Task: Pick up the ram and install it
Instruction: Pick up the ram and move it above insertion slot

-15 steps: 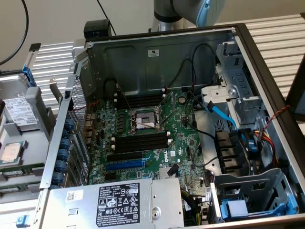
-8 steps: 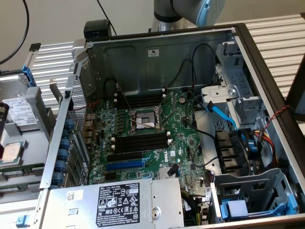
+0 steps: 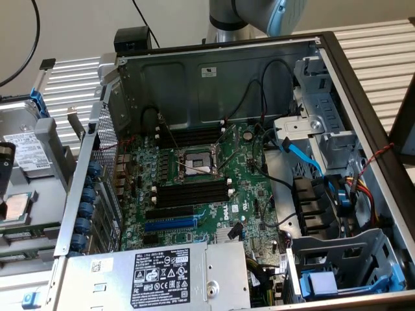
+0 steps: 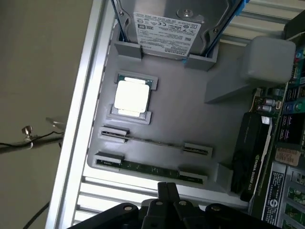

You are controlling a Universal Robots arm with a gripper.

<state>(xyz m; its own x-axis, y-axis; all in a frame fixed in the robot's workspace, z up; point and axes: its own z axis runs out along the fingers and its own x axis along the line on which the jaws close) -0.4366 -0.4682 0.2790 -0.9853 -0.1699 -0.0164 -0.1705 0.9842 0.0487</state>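
Fingers (image 4: pixel 163 193) of the gripper (image 4: pixel 167 187) are pressed together with nothing between them, hanging over the ribbed edge of the grey tray (image 4: pixel 190 114).

The ram (image 4: pixel 147 168) is the green stick closest to them. It stands on its long edge in the tray, each end tucked into a small grey holder. A second stick (image 4: pixel 157 142) stands parallel just behind it, then come the CPU (image 4: pixel 133 96) and the hard drive (image 4: pixel 167 28). In the exterior view the tray (image 3: pixel 48 194) lies at the far left of the frame, outside the case (image 3: pixel 214 71). The black slots (image 3: pixel 191 194) sit mid-frame on the motherboard (image 3: pixel 194 217).

By its look the ram should be very light and stiff, but thin and brittle: it would resist a straight pull yet suffer from twisting or bending. Its flat faces are probably smooth, so a light squeeze could slip.

The best hold seems to be mid-length, between the two holders, pinching across the faces just below the exposed upper edge. That keeps the contact edge untouched and the stick balanced. The neighbouring stick leaves little room on that side.
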